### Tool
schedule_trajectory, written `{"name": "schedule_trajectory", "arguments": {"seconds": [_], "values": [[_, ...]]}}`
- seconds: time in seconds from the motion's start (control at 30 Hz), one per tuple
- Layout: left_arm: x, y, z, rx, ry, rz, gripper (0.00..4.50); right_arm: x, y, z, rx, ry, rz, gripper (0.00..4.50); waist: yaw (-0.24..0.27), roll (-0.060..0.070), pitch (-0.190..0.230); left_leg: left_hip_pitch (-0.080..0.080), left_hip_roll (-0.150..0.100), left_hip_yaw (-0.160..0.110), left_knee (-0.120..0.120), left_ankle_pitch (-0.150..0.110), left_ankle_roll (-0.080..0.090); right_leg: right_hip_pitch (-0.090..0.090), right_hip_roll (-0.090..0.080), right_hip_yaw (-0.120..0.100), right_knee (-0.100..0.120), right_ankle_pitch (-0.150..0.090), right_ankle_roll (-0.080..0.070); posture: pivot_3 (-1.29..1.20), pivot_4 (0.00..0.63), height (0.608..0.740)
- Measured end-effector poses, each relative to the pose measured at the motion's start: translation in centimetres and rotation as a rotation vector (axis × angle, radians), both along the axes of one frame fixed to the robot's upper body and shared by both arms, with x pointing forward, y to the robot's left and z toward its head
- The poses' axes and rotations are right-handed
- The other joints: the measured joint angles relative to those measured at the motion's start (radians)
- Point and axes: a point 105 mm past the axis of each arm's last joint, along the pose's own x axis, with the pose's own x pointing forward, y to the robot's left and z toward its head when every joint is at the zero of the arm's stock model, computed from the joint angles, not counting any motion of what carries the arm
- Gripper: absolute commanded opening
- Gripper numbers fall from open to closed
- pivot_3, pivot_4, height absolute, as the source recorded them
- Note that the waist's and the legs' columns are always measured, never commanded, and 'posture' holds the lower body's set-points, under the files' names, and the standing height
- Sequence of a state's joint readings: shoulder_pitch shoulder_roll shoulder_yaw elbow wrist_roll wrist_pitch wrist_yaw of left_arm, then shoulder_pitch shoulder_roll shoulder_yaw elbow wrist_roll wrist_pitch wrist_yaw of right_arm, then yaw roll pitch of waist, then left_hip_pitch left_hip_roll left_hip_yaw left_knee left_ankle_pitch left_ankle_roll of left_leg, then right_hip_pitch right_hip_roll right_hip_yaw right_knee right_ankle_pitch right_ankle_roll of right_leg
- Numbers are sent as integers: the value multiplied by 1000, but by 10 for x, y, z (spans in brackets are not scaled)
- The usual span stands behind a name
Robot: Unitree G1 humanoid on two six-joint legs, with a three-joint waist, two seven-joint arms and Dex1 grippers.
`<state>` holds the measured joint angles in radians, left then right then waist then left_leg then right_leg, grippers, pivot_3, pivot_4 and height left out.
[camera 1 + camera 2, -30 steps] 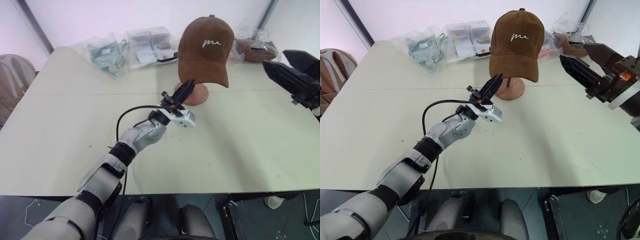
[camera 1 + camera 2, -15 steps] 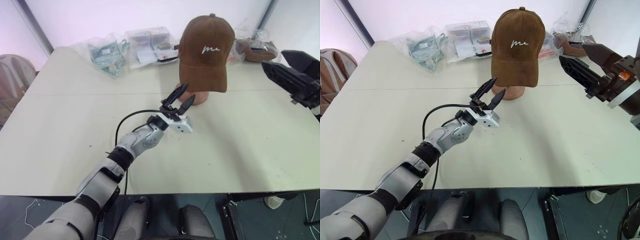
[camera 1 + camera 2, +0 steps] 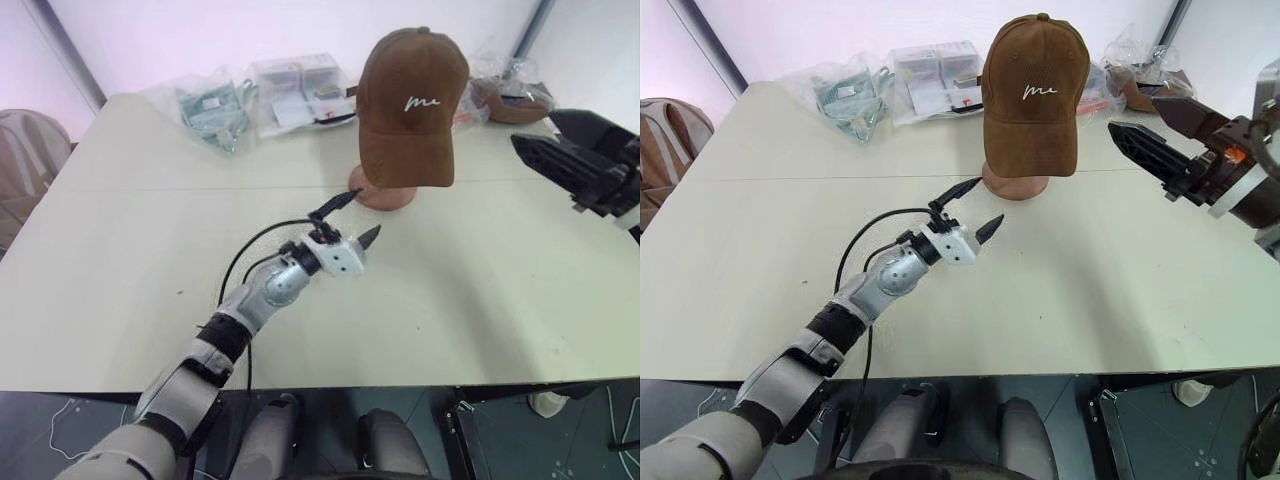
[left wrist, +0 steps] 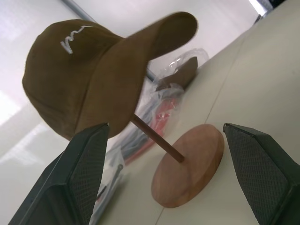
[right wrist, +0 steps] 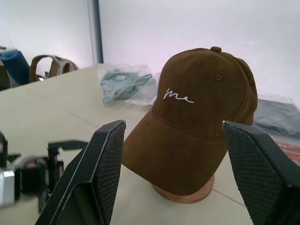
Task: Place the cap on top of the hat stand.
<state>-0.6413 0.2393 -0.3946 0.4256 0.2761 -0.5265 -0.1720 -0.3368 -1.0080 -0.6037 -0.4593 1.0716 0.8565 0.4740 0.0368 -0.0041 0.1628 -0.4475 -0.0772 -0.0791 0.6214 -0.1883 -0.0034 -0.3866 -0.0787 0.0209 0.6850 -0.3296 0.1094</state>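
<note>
We see the cap (image 3: 1031,88) sitting on the stand (image 3: 1015,183) toward the bench's (image 3: 1120,290) far edge, both jaws spread and empty, so the risk is the left gripper (image 3: 973,208), near the base, or the right gripper (image 3: 1162,138) knocking it over.

Cap (image 4: 89,79) sits atop hat stand (image 4: 187,164) — left end effector (image 4: 168,173) spread wide.
</note>
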Motion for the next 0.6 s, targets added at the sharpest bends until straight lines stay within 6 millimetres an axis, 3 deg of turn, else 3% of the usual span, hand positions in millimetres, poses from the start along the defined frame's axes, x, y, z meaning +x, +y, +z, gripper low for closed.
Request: {"name": "schedule_trajectory", "arguments": {"seconds": [0.1, 0.23, 0.37, 0.6], "values": [[2, 19, 19, -9, 111, -38, 4068, 1, -2, -2, -24, 14, 8, 3355, -3, 0, 0, 0, 0, 0, 0, 0, 0, 0, 0, 0, 0, 0, 0, 0, 150, 740], [3, 53, 31, 9, 314, -65, 4068, 4, -8, -10, -117, 41, -18, 3355, -8, 1, 0, 1, 0, 0, 0, 0, 0, 1, 1, -1, 0, 0, 0, 0, 150, 740], [-5, 78, 51, -65, 513, -127, 4068, 9, -13, -21, -148, 73, -24, 3355, -20, 0, 0, 2, 0, -2, 1, 0, 0, 4, 1, -2, -1, 0, 0, 0, 150, 740], [-18, 126, 116, -130, 602, -167, 4068, 13, -21, -29, -186, 95, -42, 3355, -38, 0, 0, 4, 1, -2, 0, 0, 0, 6, 2, -2, -2, -1, 0, 0, 150, 740]]}}
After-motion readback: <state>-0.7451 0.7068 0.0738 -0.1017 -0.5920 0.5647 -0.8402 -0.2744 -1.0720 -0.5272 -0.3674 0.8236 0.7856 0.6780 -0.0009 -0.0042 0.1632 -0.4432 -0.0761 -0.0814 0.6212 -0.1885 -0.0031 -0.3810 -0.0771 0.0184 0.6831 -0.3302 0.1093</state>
